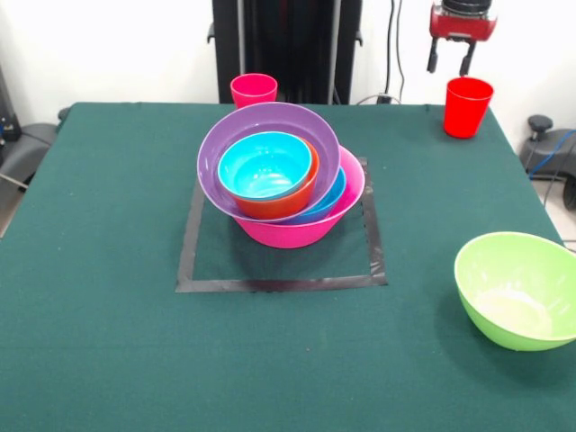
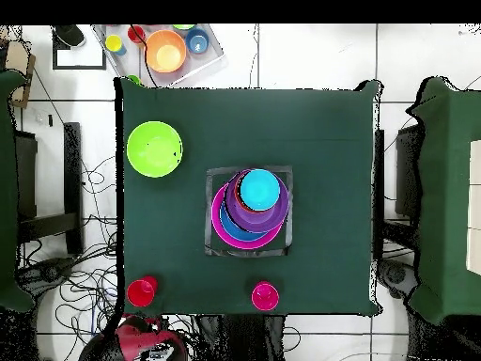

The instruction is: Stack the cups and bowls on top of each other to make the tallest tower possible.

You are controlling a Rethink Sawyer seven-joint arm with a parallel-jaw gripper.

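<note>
The tower (image 1: 283, 180) stands in the table's middle: a big pink bowl (image 1: 297, 232) at the base, then a blue bowl (image 1: 331, 200), a tilted purple bowl (image 1: 270, 121), an orange bowl (image 1: 292, 200) and a light blue bowl (image 1: 264, 165) nested on top. A pink-red cup (image 1: 254, 90) stands upright at the far edge. A red cup (image 1: 468, 106) stands upright at the far right corner. A lime green bowl (image 1: 517, 288) sits alone at the near right. My gripper (image 1: 450, 61) is open and empty, raised just above and behind the red cup. The light green cup is not clearly in view.
A black tape square (image 1: 189, 261) marks the cloth around the tower. In the overhead view a tray (image 2: 211, 58) off the table holds an orange bowl (image 2: 166, 51), a small blue bowl (image 2: 197, 41) and other small items. Cables lie on the floor around the table.
</note>
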